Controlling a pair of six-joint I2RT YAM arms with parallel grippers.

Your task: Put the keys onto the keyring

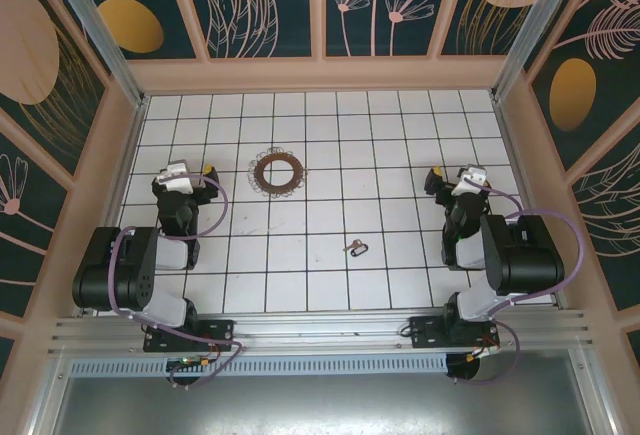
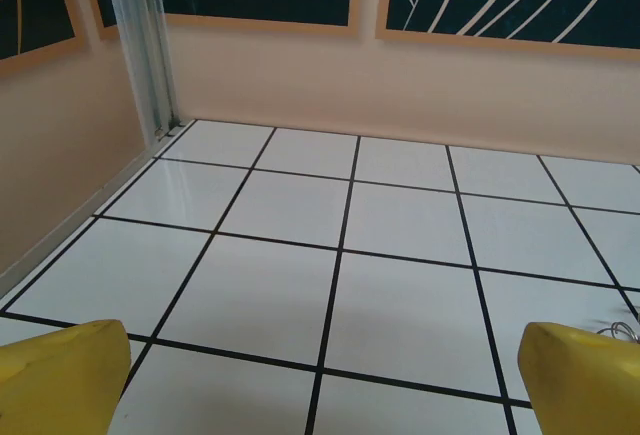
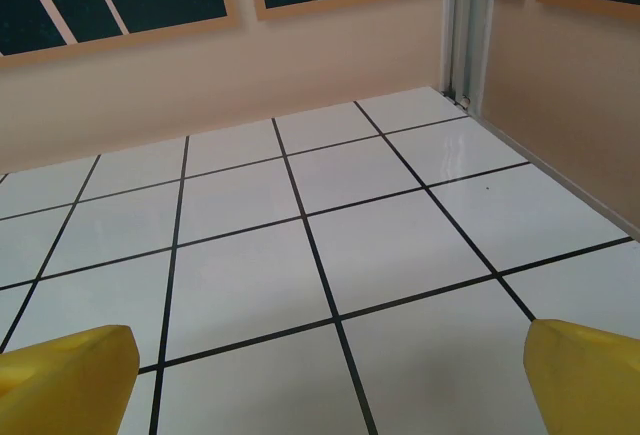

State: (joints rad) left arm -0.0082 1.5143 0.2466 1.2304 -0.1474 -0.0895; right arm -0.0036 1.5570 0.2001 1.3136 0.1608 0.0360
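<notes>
A small metal bunch, the keys (image 1: pixel 355 247), lies flat on the white tiled table (image 1: pixel 330 135), near the front and a little right of the middle. It is too small to tell the keys from a keyring. My left gripper (image 1: pixel 188 169) is held raised at the left, well away from the bunch. Its yellow fingers (image 2: pixel 65 370) stand wide open over bare tile, and so does the gripper itself (image 2: pixel 325 355). At the right, my right gripper (image 1: pixel 455 174) is open too (image 3: pixel 330 355), with nothing between its yellow fingers (image 3: pixel 585 370).
A brown ring with a wiry, lacy rim (image 1: pixel 278 172) lies just right of the left gripper; a thin bit of wire (image 2: pixel 621 330) shows beside that gripper's right finger. Pale walls (image 1: pixel 320 73) and metal corner posts (image 2: pixel 145 45) close in the table.
</notes>
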